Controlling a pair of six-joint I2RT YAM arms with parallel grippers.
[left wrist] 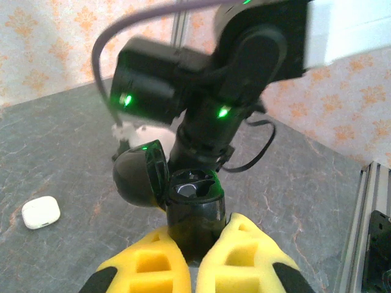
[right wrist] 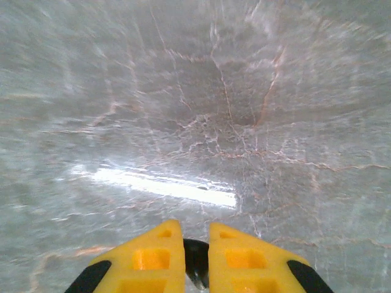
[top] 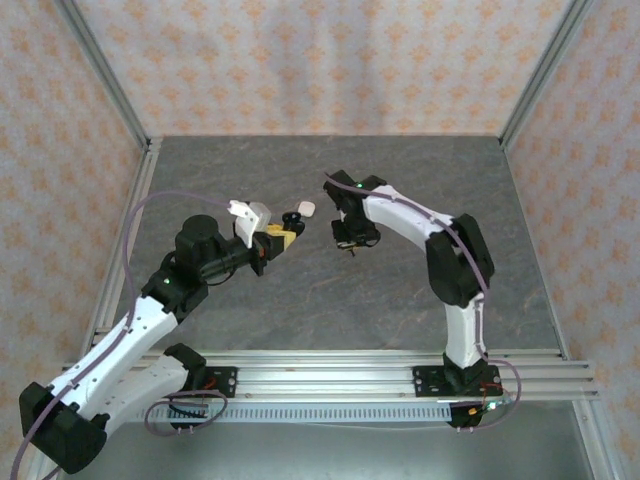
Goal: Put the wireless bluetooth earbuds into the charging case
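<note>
My left gripper point(left wrist: 195, 231) is shut on the lower body of a black charging case point(left wrist: 195, 204). The case stands upright with its lid point(left wrist: 142, 174) swung open to the left and its sockets facing up. From above, the left gripper point(top: 283, 238) holds that case point(top: 293, 218) at mid-table. My right gripper point(right wrist: 197, 237) is shut on a small black earbud point(right wrist: 197, 259) pinched deep between its yellow fingers point(right wrist: 159, 250), above bare table. In the top view the right gripper point(top: 346, 242) hangs just right of the black case. The other earbuds are not clearly visible.
A closed white charging case point(left wrist: 41, 212) lies on the grey stone table point(top: 400, 300), just beyond the black one point(top: 307, 209). Something small and white point(left wrist: 125, 131) shows blurred behind the open lid. The right arm point(left wrist: 208, 91) looms just right of the black case.
</note>
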